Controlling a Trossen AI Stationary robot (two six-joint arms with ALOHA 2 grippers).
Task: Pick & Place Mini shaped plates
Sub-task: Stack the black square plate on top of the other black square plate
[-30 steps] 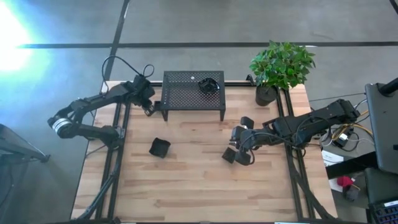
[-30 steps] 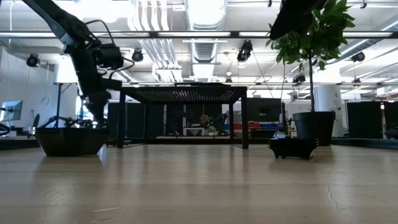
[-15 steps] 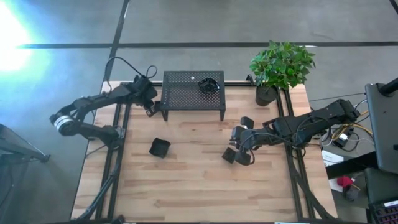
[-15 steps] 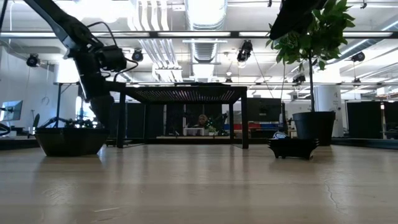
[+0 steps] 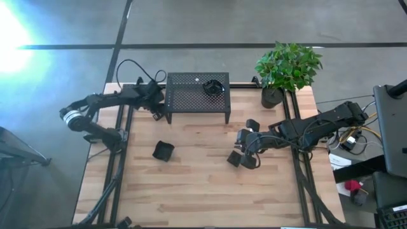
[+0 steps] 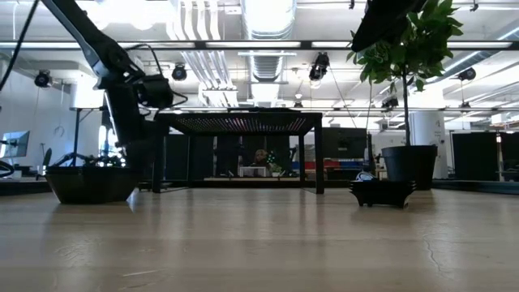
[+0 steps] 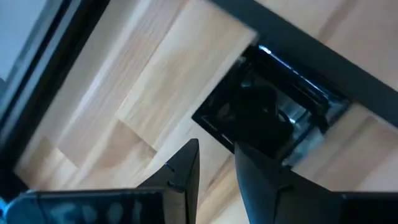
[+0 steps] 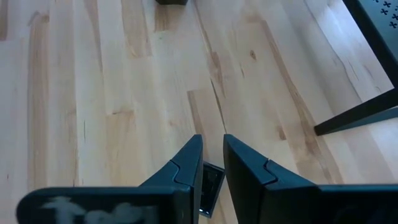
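My left gripper [image 5: 156, 109] hangs above the table at the left edge of the black mesh stand [image 5: 197, 97], part open above a square glossy mini plate [image 7: 267, 109]. One mini plate [image 5: 215, 87] lies on the stand's top. Another mini plate [image 5: 163, 151] sits on the wood nearer the near edge and also shows in the low view [image 6: 91, 182]. My right gripper [image 5: 245, 156] waits high over the table's right half, fingers close together. A mini plate [image 5: 234, 159] lies below it and shows under the fingers in the right wrist view [image 8: 210, 186]. My left gripper holds nothing; the square mini plate lies beyond its two open fingers. The fingers point down at it from above. The plate rests on the table past the fingertips toward the stand.
A potted plant [image 5: 272, 97] stands at the far right corner beside the stand. Black frame rails [image 5: 117, 133] run along both table sides. Bare wood [image 5: 197, 184] fills the near half. A monitor and cables lie off the right edge.
My left gripper has moved toward the table's right, closing on the stand's left edge and sinking slightly, with nothing in its fingers yet. The right arm and the plates on the table have kept still.
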